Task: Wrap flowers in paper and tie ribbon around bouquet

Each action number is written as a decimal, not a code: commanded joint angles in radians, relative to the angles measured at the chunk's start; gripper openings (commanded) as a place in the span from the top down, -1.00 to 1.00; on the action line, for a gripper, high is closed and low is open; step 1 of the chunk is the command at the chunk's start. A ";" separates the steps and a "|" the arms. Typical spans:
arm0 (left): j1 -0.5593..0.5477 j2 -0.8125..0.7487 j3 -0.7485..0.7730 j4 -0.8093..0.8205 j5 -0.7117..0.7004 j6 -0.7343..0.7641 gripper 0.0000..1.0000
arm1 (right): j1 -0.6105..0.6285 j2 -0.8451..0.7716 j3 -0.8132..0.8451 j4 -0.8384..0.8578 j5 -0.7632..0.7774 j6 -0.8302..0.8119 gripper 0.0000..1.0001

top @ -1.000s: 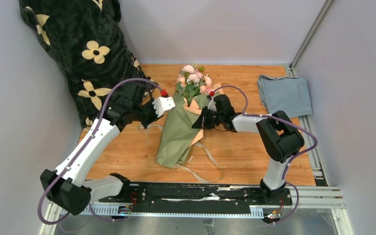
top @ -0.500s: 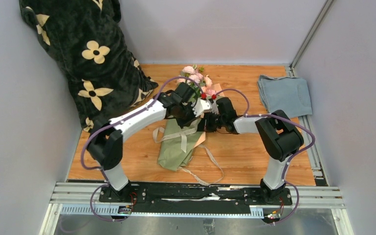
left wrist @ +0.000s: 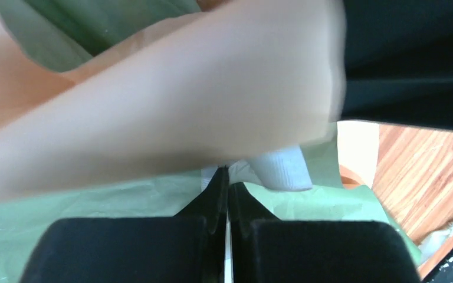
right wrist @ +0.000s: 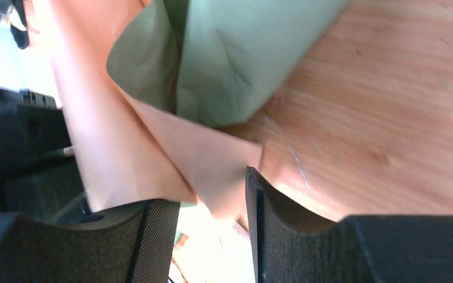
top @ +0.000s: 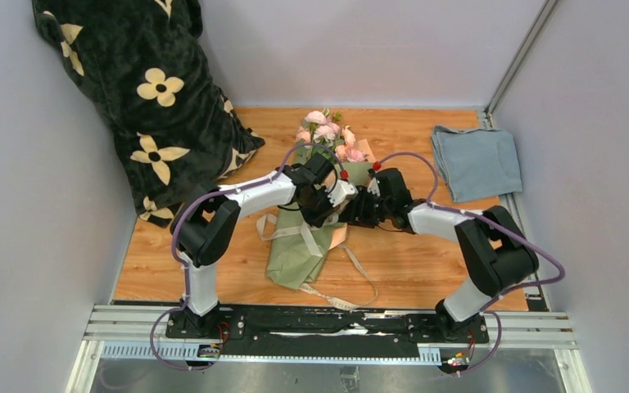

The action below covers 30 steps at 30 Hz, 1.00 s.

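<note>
Wood table [top: 426,270] – the bouquet [top: 299,254] lies on it, blooms toward the far wall, cone tip toward the arm bases. Black plush blanket [top: 147,90] w/ cream flower prints is heaped far-left of the bouquet. Folded blue-grey cloth [top: 475,160] sits well to the bouquet's right. Paper [right wrist: 242,59]: sage face out, peach inner edge showing on the bouquet's right side. Ribbon [top: 287,232] crosses the bouquet's middle; 1 loose end loops on the wood just right of its tip. Flowers [top: 323,131] stick out of the bouquet's far end. The 2 grippers meet over the bouquet's upper half. Left gripper [left wrist: 227,177] – jaws pressed together, a white strip at the tips; can't tell if it's pinched. Right gripper [right wrist: 203,194]: jaws spread, peach paper edge between them.
</note>
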State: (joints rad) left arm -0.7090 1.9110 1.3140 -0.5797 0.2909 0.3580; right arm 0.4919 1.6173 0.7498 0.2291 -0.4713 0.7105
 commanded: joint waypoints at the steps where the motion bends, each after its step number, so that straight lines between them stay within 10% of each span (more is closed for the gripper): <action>1: -0.003 0.067 -0.003 0.002 -0.010 -0.019 1.00 | 0.002 -0.140 -0.050 -0.088 0.090 -0.032 0.00; 11: 0.006 0.065 0.000 0.000 0.005 -0.023 1.00 | 0.034 -0.551 -0.107 -0.388 0.244 -0.307 0.01; 17: 0.024 0.062 0.019 -0.013 0.022 -0.022 1.00 | 0.411 -0.695 -0.108 -0.404 0.047 -0.748 -0.02; 23: 0.025 0.060 0.027 -0.030 0.035 -0.014 1.00 | 0.758 -0.540 -0.174 -0.392 0.093 -1.093 -0.30; 30: 0.025 0.055 0.020 -0.042 0.033 -0.005 1.00 | 0.821 -0.294 -0.088 -0.480 0.207 -1.105 -0.36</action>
State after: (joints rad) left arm -0.6899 1.9499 1.3270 -0.5854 0.3183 0.3408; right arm 1.2919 1.2560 0.6094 -0.1841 -0.3531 -0.3153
